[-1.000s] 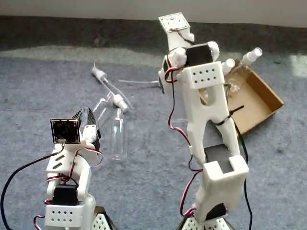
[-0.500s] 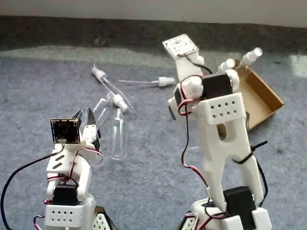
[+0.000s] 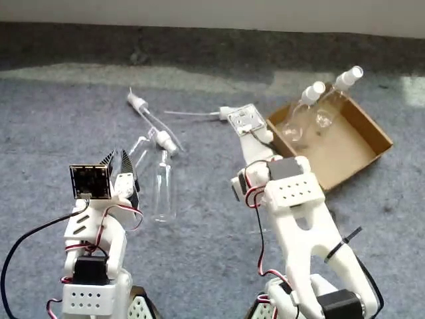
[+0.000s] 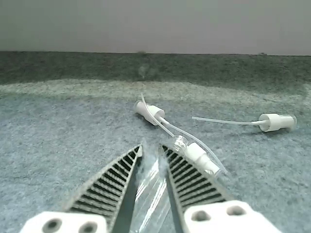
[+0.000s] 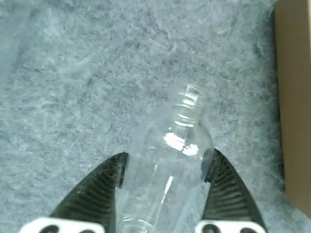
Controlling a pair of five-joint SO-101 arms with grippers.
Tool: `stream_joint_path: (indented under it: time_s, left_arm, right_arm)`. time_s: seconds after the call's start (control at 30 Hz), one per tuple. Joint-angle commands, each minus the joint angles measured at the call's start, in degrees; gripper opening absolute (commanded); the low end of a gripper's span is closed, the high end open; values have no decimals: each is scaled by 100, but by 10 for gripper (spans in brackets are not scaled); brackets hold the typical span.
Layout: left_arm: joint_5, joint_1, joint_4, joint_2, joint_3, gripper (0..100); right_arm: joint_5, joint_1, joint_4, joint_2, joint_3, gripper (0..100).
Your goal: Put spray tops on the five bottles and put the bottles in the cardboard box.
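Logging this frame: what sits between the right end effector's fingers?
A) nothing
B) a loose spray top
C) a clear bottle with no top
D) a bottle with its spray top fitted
C: in the right wrist view, the right end effector grips a clear bottle on both sides, and the bottle's threaded neck is bare.

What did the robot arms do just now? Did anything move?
The right arm pulled back toward its base, away from the cardboard box, uncovering the two capped bottles inside. The right pincer holds a topless bottle. The left arm, the lying bottle on the carpet and the loose spray tops stayed put.
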Motion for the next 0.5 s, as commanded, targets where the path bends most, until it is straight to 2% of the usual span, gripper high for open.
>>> stream_joint_path:
  time_s: [0.0, 0.1, 0.23, 0.47]
  left_arm:
    - [18, 119, -97, -57, -180, 7]
    - [18, 119, -97, -57, -180, 7]
    - [18, 127, -97, -57, -180, 7]
    - [18, 127, -97, -57, -180, 7]
  right_arm:
    - [105, 84, -884, -259, 549, 95]
    - [571, 66, -1165, -224, 936, 95]
    - [826, 57, -1218, -224, 1086, 106]
    - [826, 57, -1218, -224, 1121, 278]
